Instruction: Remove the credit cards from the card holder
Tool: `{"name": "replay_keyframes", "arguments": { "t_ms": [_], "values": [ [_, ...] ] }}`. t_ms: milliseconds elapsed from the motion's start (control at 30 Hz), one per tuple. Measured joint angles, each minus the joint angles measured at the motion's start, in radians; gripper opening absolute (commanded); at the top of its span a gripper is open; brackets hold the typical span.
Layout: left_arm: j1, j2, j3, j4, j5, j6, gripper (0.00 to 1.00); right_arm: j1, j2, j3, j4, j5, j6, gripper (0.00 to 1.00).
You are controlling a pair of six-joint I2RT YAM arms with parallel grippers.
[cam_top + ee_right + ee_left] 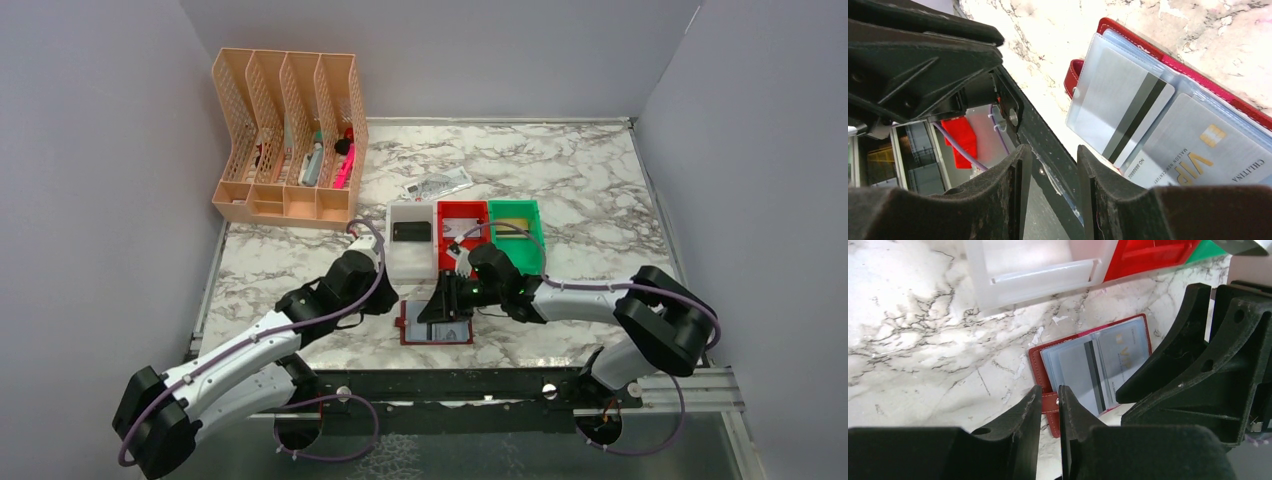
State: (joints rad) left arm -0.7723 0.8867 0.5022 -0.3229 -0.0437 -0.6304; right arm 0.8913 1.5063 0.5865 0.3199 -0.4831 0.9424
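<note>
Left gripper (1049, 390) almost shut, empty, card holder (1035, 360) tab below fingertips; right gripper (1051, 152) half open, empty, credit cards (1120, 100) just beside.

From above and behind the arms I see the whole desk (600, 200); both wrist cameras look down close past their fingers (1018, 425) at the card holder (1093, 367), shared by all views

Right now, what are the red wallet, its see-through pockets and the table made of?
The card holder looks like smooth red leather or imitation, its edge rounded. Its sleeves look like clear glossy plastic: the cards show through. The table looks like marble, white with dark veins, maybe only printed.
</note>
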Motion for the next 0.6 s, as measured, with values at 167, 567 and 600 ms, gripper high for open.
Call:
{"name": "replay_keyframes", "arguments": {
  "t_ms": [167, 567, 600],
  "values": [
    [0.0, -0.06, 0.0, -0.019, -0.034, -0.009, 0.39, 0.0, -0.055, 0.0, -0.069, 0.067, -0.01, 0.44],
    [0.0, 0.042, -0.003, 0.061, 0.088, 0.03, 0.53, 0.0, -0.153, -0.019, -0.142, 0.182, -0.014, 0.43],
    [0.0, 0.068, -0.003, 0.063, 0.098, 0.029, 0.53, 0.0, -0.145, -0.019, -0.142, 0.182, -0.015, 0.43]
  ]
}}
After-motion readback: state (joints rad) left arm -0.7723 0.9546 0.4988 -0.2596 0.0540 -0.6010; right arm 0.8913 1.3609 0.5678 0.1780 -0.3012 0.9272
